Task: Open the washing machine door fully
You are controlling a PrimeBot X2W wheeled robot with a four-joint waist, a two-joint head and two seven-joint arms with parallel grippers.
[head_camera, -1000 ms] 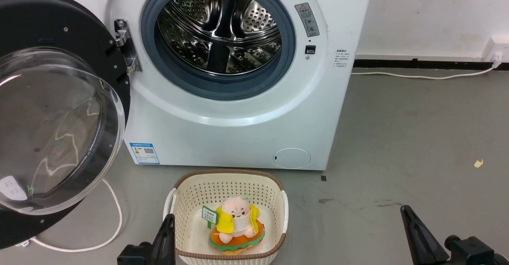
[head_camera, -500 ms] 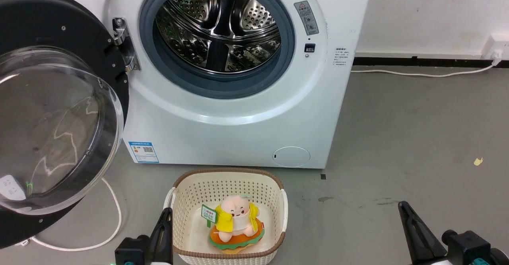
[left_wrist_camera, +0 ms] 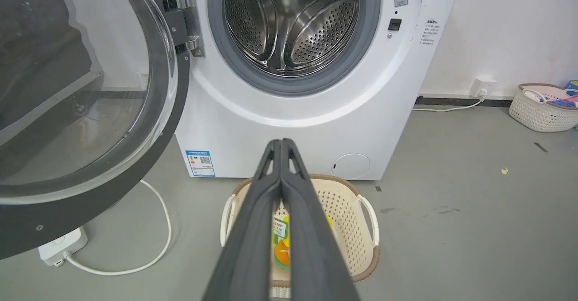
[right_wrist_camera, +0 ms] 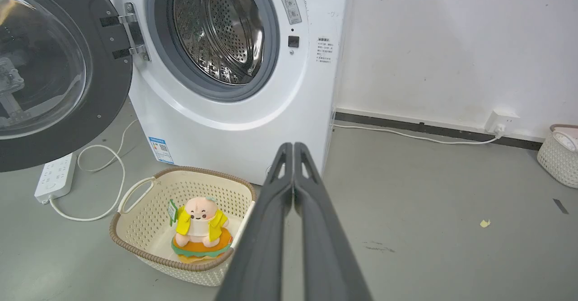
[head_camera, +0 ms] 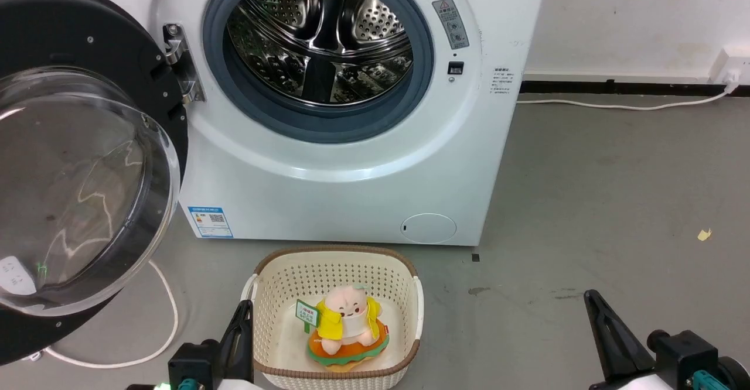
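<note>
the washing machine door (head_camera: 88, 167) hangs off its hinge (head_camera: 179, 65) on the left side of the washing machine (head_camera: 351, 167). it is swung well away from the round opening, with its clear glass bowl facing out toward the robot. the grey-rimmed opening and the steel drum (head_camera: 319, 33) are fully uncovered, and nothing touches the door.

the left gripper (left_wrist_camera: 281, 143) is out in front of the washing machine, pointing at its lower front panel. its 2 fingers are pressed together with nothing between them. the right gripper (right_wrist_camera: 293, 146) is also in front of the washing machine, toward its right corner. its 2 fingers are likewise closed on nothing. both are well apart from the door.

a cream basket (head_camera: 337, 252) with a plush toy (head_camera: 348, 334) in it sits on the floor just in front of the washing machine, between the 2 grippers. a white power strip (right_wrist_camera: 54, 176) and its cable (head_camera: 167, 320) lie on the floor to the left of the washing machine, under the door.

judging by how things lie, the opening step looks finished or very nearly so. whether the hinge has reached its stop cannot be told. if any swing is left, the next move would be a light push by the left gripper on the door's black rim, on the edge farthest from the washing machine. the push should stay off the glass and above the cable.
</note>
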